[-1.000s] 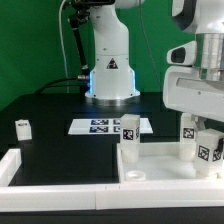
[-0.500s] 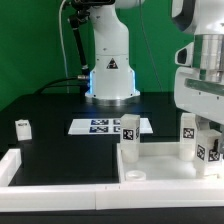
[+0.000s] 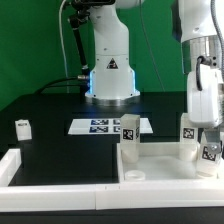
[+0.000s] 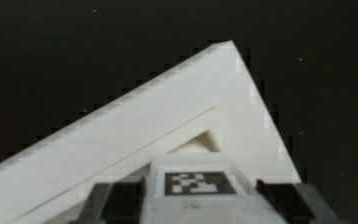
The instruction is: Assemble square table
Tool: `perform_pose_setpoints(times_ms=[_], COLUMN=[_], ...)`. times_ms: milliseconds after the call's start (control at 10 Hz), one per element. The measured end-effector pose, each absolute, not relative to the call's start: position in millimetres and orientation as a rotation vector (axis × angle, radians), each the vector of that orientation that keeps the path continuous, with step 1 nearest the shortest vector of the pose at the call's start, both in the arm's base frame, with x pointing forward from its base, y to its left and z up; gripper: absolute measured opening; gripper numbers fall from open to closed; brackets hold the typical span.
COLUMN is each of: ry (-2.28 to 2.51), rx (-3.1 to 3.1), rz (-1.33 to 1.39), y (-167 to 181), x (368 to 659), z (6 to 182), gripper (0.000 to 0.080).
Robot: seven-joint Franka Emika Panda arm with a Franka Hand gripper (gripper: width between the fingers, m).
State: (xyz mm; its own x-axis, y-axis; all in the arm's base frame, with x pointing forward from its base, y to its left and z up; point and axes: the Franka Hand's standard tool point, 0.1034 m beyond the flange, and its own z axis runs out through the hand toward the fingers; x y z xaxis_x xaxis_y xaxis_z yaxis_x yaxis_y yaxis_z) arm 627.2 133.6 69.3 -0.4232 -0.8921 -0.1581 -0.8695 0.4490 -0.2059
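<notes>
The white square tabletop (image 3: 165,162) lies at the exterior view's lower right. Three tagged white legs stand upright on it: one at its left corner (image 3: 129,131), one at the back right (image 3: 189,130) and one at the front right (image 3: 211,152). My gripper (image 3: 208,132) hangs over the front right leg. In the wrist view that leg (image 4: 197,184) sits between my two dark fingers (image 4: 115,200), which are opening at its sides, with the tabletop (image 4: 176,110) beyond it. A fourth small leg (image 3: 22,127) lies on its side alone at the left.
The marker board (image 3: 100,126) lies flat in front of the robot base (image 3: 110,75). White L-shaped border rails (image 3: 20,165) run along the left and the front edge (image 3: 70,192).
My hand has turned about its vertical axis, from its broad side to its narrow side facing the exterior camera. The legs and tabletop stay in place.
</notes>
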Motion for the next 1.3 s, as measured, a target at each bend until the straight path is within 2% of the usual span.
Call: perform_pose_setpoints(times_ms=[100,200,300,400,500,900,1100,1200,1300], ry=[2.444,2.401,2.25,2.034,1.836,1.545,1.231,1.263,1.292], rx=[-1.552,-1.624,-1.837,-2.078,-2.266,-2.501,-2.715,-2.697,-2.683], rz=[-0.139,-0.15,-0.186,-0.235,-0.261,-0.335,-0.339,-0.346,-0.341], y=[134,134,134,131,127,122,122,122,122], x=[627,627,628,630,631,631,637,636,636], z=[68.6,68.5,69.2,70.8,69.7,68.0,73.0,71.4,70.5], gripper=[0.0324,0.0503,0.0503,0.0618,0.064,0.0649,0.0649,0.0595,0.0595])
